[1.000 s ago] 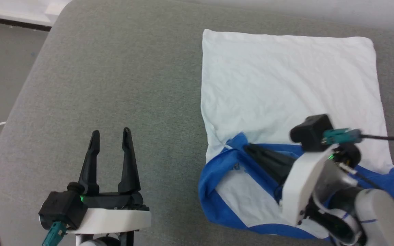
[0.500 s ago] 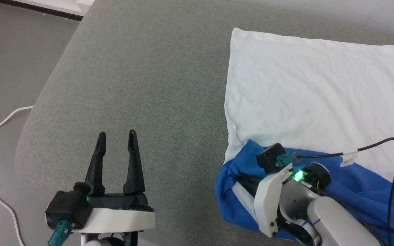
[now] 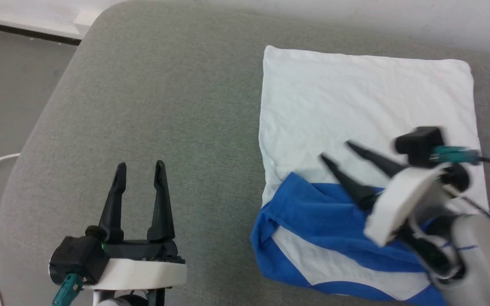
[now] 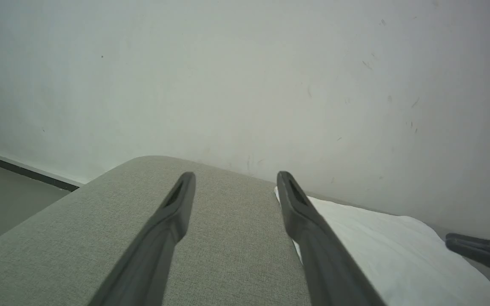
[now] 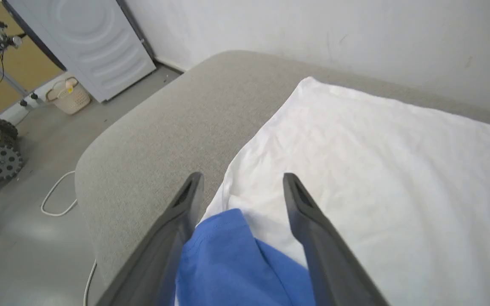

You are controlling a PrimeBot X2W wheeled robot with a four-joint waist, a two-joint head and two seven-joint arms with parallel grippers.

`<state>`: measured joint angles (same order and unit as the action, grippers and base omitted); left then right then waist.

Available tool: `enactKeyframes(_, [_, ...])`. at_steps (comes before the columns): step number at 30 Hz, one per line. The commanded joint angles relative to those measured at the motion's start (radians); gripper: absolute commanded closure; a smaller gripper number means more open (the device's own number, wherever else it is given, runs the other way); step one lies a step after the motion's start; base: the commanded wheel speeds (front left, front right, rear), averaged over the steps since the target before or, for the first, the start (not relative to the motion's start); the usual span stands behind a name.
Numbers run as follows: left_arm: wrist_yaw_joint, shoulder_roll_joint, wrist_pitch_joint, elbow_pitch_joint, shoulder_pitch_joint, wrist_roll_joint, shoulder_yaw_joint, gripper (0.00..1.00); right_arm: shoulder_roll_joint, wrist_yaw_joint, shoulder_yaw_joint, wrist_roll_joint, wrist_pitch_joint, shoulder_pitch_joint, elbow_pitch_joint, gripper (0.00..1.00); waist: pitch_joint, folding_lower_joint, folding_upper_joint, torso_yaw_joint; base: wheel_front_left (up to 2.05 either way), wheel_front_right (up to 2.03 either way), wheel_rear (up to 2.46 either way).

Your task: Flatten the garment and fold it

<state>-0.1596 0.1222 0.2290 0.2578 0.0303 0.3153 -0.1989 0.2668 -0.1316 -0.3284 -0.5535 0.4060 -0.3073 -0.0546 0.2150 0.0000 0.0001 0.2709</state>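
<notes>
Grey cushion (image 3: 164,106) bears the garment (image 3: 355,110) on its right side, white body flat, blue part folded over the near edge. Above that fold hovers the right gripper (image 3: 334,150), fingers spread and empty; the left gripper (image 3: 139,164), also spread, hangs well apart.

Garment (image 3: 355,106), white body flat, blue sleeves in folds at near edge

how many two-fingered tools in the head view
2. The left dark two-fingered tool stands open at lower left over the grey fabric surface; the right tool is open over the white and blue cloth shirt. None seems hidden.
</notes>
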Motion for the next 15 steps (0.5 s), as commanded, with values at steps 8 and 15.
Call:
enactKeyframes(8, [-0.009, 0.012, -0.008, 0.019, -0.003, -0.010, -0.002, 0.00, -0.035, 0.001, 0.416, 0.189, -0.141, 0.152, -0.208, 0.00, 0.015, 0.0000, -0.0001, -0.075, 0.00, 0.00, 0.00])
enactKeyframes(15, [-0.009, 0.004, 0.001, 0.001, -0.008, -0.005, -0.009, 0.00, -0.182, 0.001, 0.619, 0.313, -0.272, 0.289, -0.294, 0.00, 0.042, 0.0000, -0.0001, -0.113, 0.00, 0.00, 0.00])
